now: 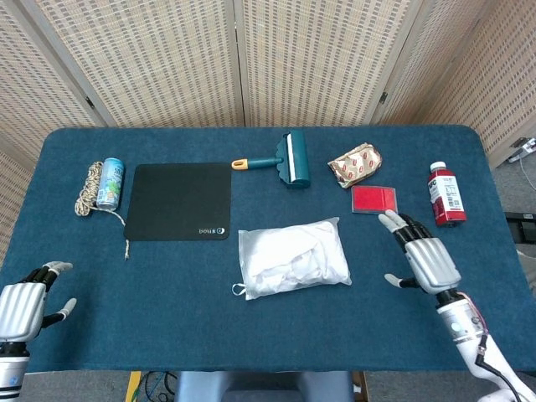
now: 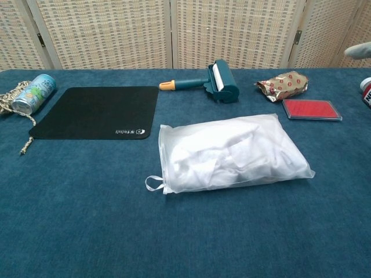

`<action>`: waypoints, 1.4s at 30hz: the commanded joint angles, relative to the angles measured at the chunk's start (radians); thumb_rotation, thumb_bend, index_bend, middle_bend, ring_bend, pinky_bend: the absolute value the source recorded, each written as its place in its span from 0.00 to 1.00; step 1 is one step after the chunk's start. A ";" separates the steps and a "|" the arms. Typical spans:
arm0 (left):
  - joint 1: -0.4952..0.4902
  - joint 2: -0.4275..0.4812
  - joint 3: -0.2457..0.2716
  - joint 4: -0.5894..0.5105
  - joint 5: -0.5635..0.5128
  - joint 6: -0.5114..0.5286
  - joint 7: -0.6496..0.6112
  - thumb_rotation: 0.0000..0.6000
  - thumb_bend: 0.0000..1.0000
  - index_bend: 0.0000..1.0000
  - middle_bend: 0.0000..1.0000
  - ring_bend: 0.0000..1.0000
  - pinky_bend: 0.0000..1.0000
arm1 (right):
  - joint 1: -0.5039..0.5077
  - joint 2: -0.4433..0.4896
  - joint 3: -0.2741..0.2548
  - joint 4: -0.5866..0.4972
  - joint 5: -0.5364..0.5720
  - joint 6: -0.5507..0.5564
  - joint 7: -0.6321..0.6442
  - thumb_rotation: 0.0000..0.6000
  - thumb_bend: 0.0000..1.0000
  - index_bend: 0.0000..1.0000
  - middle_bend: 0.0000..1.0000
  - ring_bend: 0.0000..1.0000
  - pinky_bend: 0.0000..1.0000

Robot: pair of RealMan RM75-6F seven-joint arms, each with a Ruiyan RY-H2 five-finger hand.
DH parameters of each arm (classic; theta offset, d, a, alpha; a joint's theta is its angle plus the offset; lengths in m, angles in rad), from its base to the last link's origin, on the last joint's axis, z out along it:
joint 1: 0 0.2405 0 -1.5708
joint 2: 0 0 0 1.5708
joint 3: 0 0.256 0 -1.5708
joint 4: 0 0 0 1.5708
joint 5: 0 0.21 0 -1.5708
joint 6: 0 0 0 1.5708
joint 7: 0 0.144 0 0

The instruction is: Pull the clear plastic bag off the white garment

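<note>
While both hands hold nothing, the big table (image 1: 251,335) spreads out under them, covered in soft, fuzzy dark blue cloth. Next biggest is the flat black mat (image 1: 181,201), a smooth square with rounded corners and small white letters near one edge. Just beside its near right corner lies the clear plastic bag (image 2: 232,153), puffy like a pillow, shiny and crinkled, near the middle of the table. Packed inside it is the white garment (image 2: 214,156), soft and bunched up in folds. A little loop sticks out at the bag's left end.

The right hand (image 1: 425,258) is silver and ribbed, with its fingers spread apart, hovering near the bag's right side and touching nothing. The left hand (image 1: 23,306) sits at the near left edge, fingers apart too, well apart from the bag.

Farther back is a teal roller (image 1: 289,159) with an orange-tipped handle. Then a red bottle (image 1: 445,194), a flat red box (image 1: 373,199), a crinkly shiny packet (image 1: 355,163), a round can (image 1: 110,182) and a twisty rope (image 1: 89,191).
</note>
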 commanded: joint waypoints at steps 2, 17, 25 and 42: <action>-0.001 0.002 -0.003 0.001 -0.001 -0.001 -0.005 1.00 0.25 0.28 0.29 0.36 0.59 | 0.065 -0.050 0.017 0.001 0.035 -0.067 -0.064 1.00 0.00 0.00 0.02 0.00 0.13; -0.015 -0.004 -0.005 0.003 0.013 -0.012 0.003 1.00 0.25 0.28 0.29 0.36 0.55 | 0.200 -0.154 0.025 0.039 0.169 -0.203 -0.196 1.00 0.00 0.00 0.00 0.00 0.12; -0.016 -0.012 0.002 0.005 0.014 -0.019 0.006 1.00 0.25 0.28 0.29 0.36 0.55 | 0.261 -0.220 0.032 0.092 0.264 -0.255 -0.222 1.00 0.00 0.00 0.00 0.00 0.12; -0.011 -0.025 0.011 0.023 0.018 -0.021 -0.003 1.00 0.25 0.28 0.29 0.36 0.55 | 0.348 -0.271 0.008 0.134 0.393 -0.303 -0.285 1.00 0.00 0.00 0.00 0.00 0.11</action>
